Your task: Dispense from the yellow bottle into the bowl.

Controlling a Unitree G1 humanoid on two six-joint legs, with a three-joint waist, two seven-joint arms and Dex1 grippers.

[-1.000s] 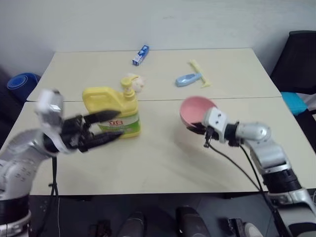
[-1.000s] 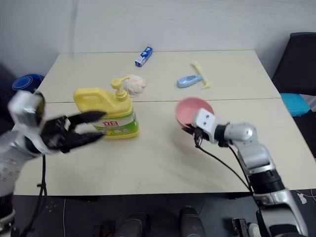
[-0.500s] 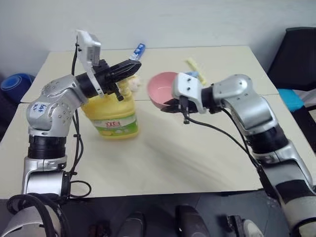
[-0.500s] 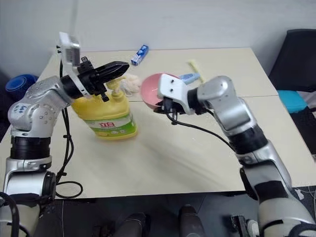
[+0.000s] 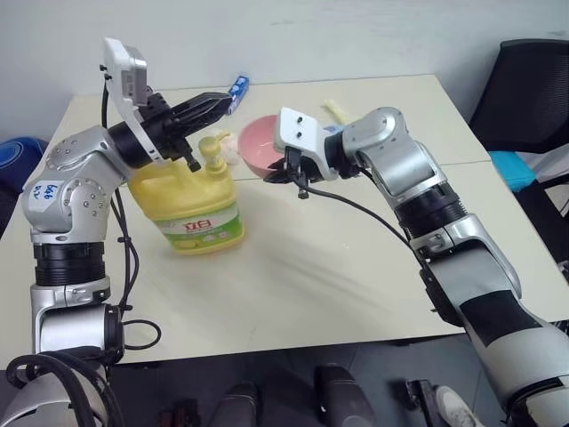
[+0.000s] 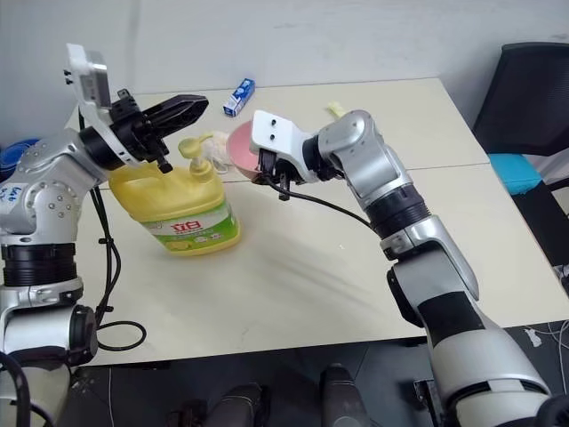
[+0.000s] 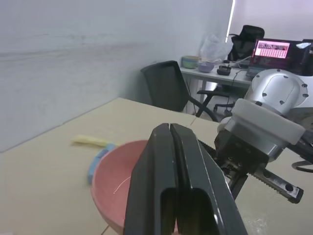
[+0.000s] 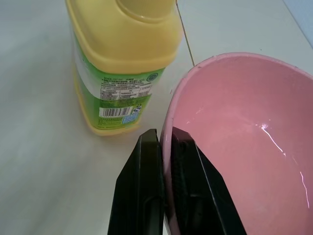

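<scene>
The right gripper (image 8: 164, 161) is clamped on the rim of the bowl (image 5: 258, 145), one finger (image 8: 146, 186) outside the pink wall and the other inside, and it holds the bowl up off the desk (image 5: 338, 267), tipped so that its open mouth faces toward the robot's left and partly upward, just beside the pump of the yellow bottle (image 5: 187, 200). The left gripper (image 5: 213, 105) has its two fingers (image 7: 181, 186) pressed flat together with nothing between them; it sits in the air just above and behind the pump head, pointing toward the robot's right and toward the bowl. The bottle stands on the desk near the robot's left edge with its long axis upright or leaning slightly, the pump on top with its spout toward the bowl, and the green-and-white label facing the robot. Beyond the bowl, toward the far edge of the desk, lie a small blue-and-white box (image 5: 237, 85) and a pale yellow stick-like item (image 5: 334, 109), both well apart from the bottle. The near and right parts of the desk are bare, leaving open room in front of both arms. A black chair (image 5: 524, 89) stands off the desk's far right corner.
</scene>
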